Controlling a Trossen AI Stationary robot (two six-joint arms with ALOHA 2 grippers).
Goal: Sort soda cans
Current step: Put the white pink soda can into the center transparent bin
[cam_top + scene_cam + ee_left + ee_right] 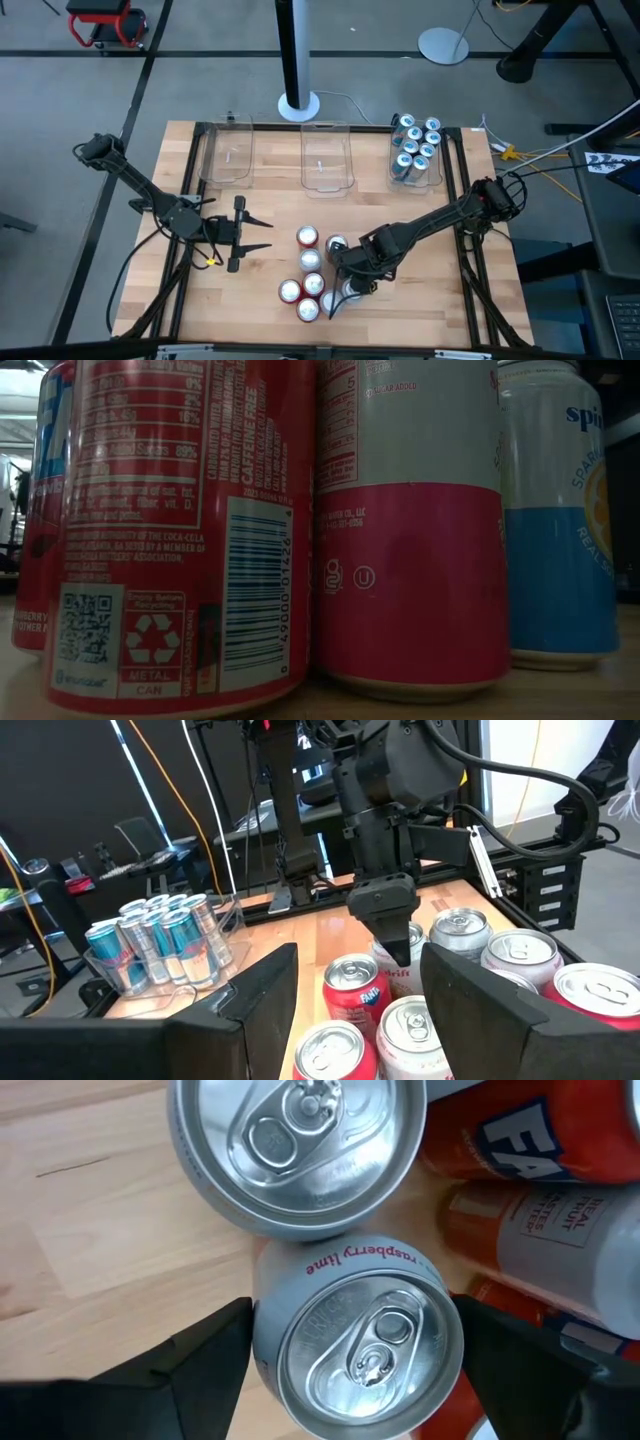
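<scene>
Several soda cans (pixel 312 272), red ones and white ones, stand upright on their bases in a tight cluster at the table's near middle. More teal cans (pixel 415 150) stand in the clear bin at the far right. My right gripper (pixel 355 1310) points down into the cluster, open around a white can marked "raspberry lime" (pixel 362 1342). My left gripper (pixel 268 235) hovers level and open to the left of the cluster, holding nothing. The low view shows only the can bodies (pixel 410 560) on the wood. My right gripper has the white can between its two open fingers (pixel 215 1355), not yet held, one on each opposite side. The fingers come from above, pointing steeply down. The can stays upright among its neighbours.
Two more clear bins (pixel 228 155) (pixel 328 160) stand along the far edge, left of the bin with teal cans. A silver-topped can (pixel 295 1150) and red cans (pixel 530 1140) crowd right against the one between my right gripper's open fingers. Bare wood (pixel 430 290) lies to the cluster's right.
</scene>
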